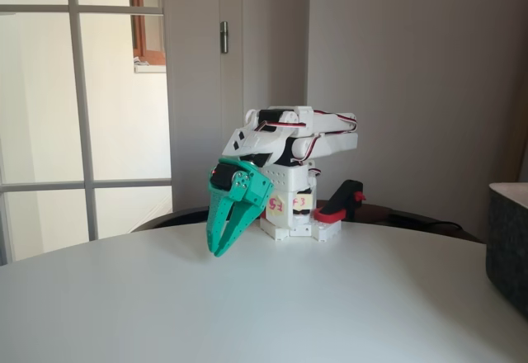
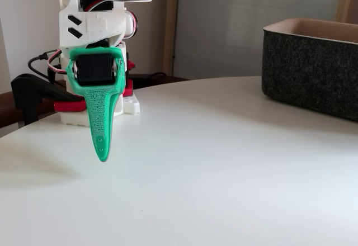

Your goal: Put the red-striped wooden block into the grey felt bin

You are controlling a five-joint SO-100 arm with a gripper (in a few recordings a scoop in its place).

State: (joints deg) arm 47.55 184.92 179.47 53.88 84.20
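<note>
We see the green end effector (image 1: 221, 250) hanging closed and empty just above the white desk (image 1: 247, 305), with the grey felt bin (image 2: 313, 67) well apart at three o'clock.

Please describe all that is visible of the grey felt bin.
The grey felt bin is a large container with dark charcoal, fuzzy-looking walls and a paler, smooth rim. It stands upright on the white table, at the right edge in both fixed views, cut off by the frame. Its floor is hidden. Nothing touches it; the green gripper hangs far to its left.
</note>
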